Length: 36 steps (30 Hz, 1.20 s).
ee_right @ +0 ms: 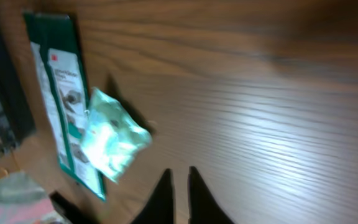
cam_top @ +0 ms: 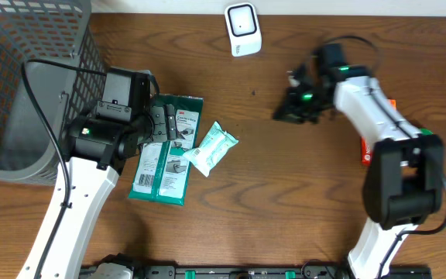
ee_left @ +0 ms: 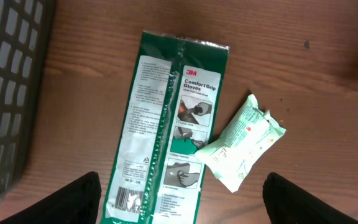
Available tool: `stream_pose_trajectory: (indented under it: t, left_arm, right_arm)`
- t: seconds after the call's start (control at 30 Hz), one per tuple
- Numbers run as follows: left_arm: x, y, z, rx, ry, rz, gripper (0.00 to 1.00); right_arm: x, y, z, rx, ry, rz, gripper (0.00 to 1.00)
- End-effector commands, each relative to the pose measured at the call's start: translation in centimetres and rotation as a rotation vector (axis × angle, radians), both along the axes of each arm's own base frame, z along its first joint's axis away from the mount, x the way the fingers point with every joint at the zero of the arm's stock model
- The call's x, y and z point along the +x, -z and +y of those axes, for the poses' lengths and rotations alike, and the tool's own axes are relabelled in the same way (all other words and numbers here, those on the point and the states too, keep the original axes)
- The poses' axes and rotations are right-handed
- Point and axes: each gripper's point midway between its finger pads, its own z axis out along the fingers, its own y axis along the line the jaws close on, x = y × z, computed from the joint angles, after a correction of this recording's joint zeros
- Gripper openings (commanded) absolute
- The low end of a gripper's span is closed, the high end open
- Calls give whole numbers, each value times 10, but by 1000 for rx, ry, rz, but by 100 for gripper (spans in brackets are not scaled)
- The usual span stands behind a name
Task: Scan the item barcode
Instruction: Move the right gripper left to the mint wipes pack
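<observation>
Seemingly unscanned: glove packet (ee_left: 166, 124) and wipes (ee_left: 244, 143) lie below the spread left hand (ee_left: 185, 202); right hand (ee_right: 179, 177) closed, empty.

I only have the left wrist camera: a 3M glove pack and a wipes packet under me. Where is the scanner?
Observer: The white scanner stands at the far edge of the table, beyond the 3M glove pack and to its right.
Operator: Is the right gripper holding anything?
Observer: No, the right gripper is shut on nothing, over bare wood.
Operator: Any other items?
Observer: An orange item lies partly hidden under the right arm.
</observation>
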Motion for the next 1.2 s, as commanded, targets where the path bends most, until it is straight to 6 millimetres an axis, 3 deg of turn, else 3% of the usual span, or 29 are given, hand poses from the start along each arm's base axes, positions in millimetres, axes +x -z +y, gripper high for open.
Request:
stream_pose_trajectory:
  t: [0.0, 0.03, 0.07, 0.2, 0.37, 0.67, 1.0, 1.17]
  left_arm:
    - [3, -4, 3, 15, 0, -12, 84]
    - [3, -4, 3, 15, 0, -12, 84]
    - [3, -4, 3, 15, 0, -12, 84]
    - [3, -4, 3, 15, 0, -12, 84]
    - [3, -4, 3, 15, 0, -12, 84]
    - [3, -4, 3, 15, 0, -12, 84]
    - [3, -4, 3, 15, 0, -12, 84]
    - [3, -4, 3, 15, 0, -12, 84]
  right_arm:
    - [-11, 8, 40, -110, 142, 65, 38]
    - [-12, 10, 52, -138, 156, 47, 55]
    - [-14, 10, 65, -157, 159, 25, 58]
    - [-26, 12, 104, -206, 199, -21, 55]
    - [-40, 16, 129, -272, 250, -75, 51]
    - [-52, 33, 139, -333, 312, -68, 52]
    - [-70, 87, 136, -395, 309, 73, 50]
    - [-74, 99, 128, -440, 308, 90, 50]
